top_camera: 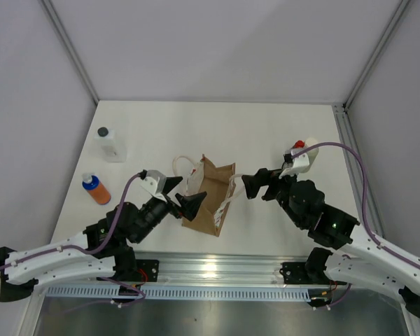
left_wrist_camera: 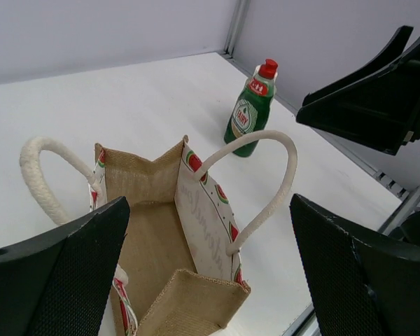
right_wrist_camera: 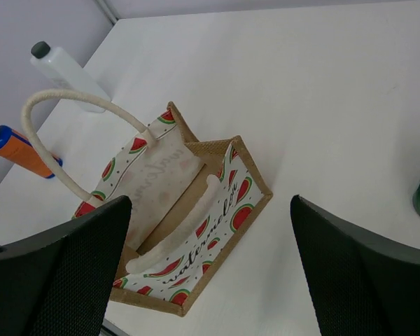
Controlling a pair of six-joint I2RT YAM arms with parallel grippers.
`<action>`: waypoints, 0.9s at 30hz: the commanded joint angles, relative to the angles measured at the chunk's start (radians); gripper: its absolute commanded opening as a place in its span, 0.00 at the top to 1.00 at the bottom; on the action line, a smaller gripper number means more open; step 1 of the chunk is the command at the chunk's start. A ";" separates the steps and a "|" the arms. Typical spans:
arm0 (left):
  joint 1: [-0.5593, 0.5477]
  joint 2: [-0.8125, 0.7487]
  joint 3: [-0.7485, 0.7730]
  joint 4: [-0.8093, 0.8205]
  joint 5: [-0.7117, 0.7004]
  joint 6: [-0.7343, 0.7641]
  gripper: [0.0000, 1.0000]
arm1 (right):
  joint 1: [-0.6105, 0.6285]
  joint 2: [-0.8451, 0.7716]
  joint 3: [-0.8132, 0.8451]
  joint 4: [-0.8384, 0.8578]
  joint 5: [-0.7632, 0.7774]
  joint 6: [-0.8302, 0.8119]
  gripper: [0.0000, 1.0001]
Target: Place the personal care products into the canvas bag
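Observation:
The canvas bag (top_camera: pixel 208 197) stands open in the middle of the table, brown with watermelon print and cream rope handles; nothing shows inside it in the wrist views (left_wrist_camera: pixel 154 238) (right_wrist_camera: pixel 189 203). My left gripper (top_camera: pixel 183 195) hovers at its left rim, jaws wide open and empty (left_wrist_camera: pixel 210 280). My right gripper (top_camera: pixel 250 185) hovers at its right side, open and empty (right_wrist_camera: pixel 210 273). The clear bottle with black cap (top_camera: pixel 111 145) and the orange bottle with blue cap (top_camera: pixel 96 189) stand far left. The dark green bottle with red cap (left_wrist_camera: pixel 250 110) stands right of the bag, mostly hidden in the top view. The olive-green bottle is out of view.
The table's back edge and side walls frame the white tabletop (top_camera: pixel 217 133). A metal rail (top_camera: pixel 217 269) runs along the near edge between the arm bases. The right arm's fingers (left_wrist_camera: pixel 378 91) show in the left wrist view, above the bag's right side.

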 commanded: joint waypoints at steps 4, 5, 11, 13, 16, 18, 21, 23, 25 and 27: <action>-0.003 -0.038 -0.070 0.146 -0.014 0.052 0.01 | 0.004 0.023 0.001 0.055 0.136 0.000 0.01; -0.003 -0.038 -0.066 0.143 -0.021 0.058 0.01 | 0.003 0.034 0.005 0.055 0.186 -0.008 0.01; -0.003 -0.071 -0.092 0.172 -0.109 0.074 0.01 | -0.058 0.172 0.089 0.131 0.320 -0.160 0.01; -0.003 -0.084 -0.109 0.183 -0.126 0.080 0.01 | -0.113 0.210 0.126 0.135 0.331 -0.207 0.01; -0.003 -0.093 -0.109 0.177 -0.153 0.086 0.01 | -0.268 0.285 0.191 0.109 0.285 -0.240 0.01; -0.003 -0.099 -0.108 0.175 -0.169 0.085 0.01 | -0.380 0.338 0.225 0.089 0.271 -0.246 0.01; -0.003 -0.119 -0.114 0.169 -0.169 0.071 0.01 | -0.488 0.379 0.234 0.068 0.242 -0.247 0.01; -0.003 -0.137 -0.116 0.166 -0.161 0.062 0.01 | -0.525 0.388 0.226 0.072 0.196 -0.238 0.01; -0.003 -0.148 -0.123 0.166 -0.155 0.057 0.01 | -0.568 0.397 0.202 0.089 0.167 -0.220 0.02; -0.003 -0.160 -0.126 0.167 -0.153 0.052 0.01 | -0.592 0.405 0.182 0.105 0.105 -0.192 0.04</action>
